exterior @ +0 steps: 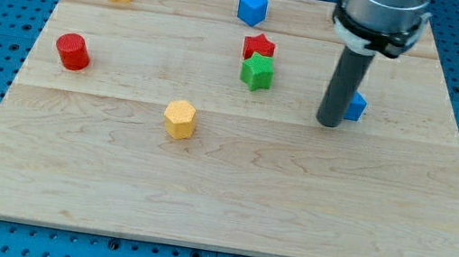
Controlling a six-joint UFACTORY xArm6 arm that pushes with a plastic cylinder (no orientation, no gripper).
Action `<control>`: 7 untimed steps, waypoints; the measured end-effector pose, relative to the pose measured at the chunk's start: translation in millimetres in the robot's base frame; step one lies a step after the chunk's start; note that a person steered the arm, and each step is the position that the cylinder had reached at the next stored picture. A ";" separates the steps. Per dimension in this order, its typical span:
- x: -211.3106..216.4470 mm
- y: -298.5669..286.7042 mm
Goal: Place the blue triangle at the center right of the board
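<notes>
No claw is fitted, so nothing can be said of its opening or hold; only the rod with my tip (329,123) is seen, planted on the surface (229,192). The blue triangle (357,107) is mostly hidden behind the rod, just beside the tip on the view's right, apparently touching. It is judged to be already close to centre right.

Risks: an off-centre push would let the triangle spin and slip past the rod. An overlong stroke toward the view's right could send it off the edge. The green star (257,72) and red star (259,47) lie near on the view's left, so a wide repositioning sweep could knock them. Other blocks are well apart.
</notes>
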State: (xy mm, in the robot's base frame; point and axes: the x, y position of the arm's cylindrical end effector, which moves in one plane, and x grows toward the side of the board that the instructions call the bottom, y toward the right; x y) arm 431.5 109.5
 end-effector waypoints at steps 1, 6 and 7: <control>-25.9 0.1; 12.2 65.4; -0.5 73.9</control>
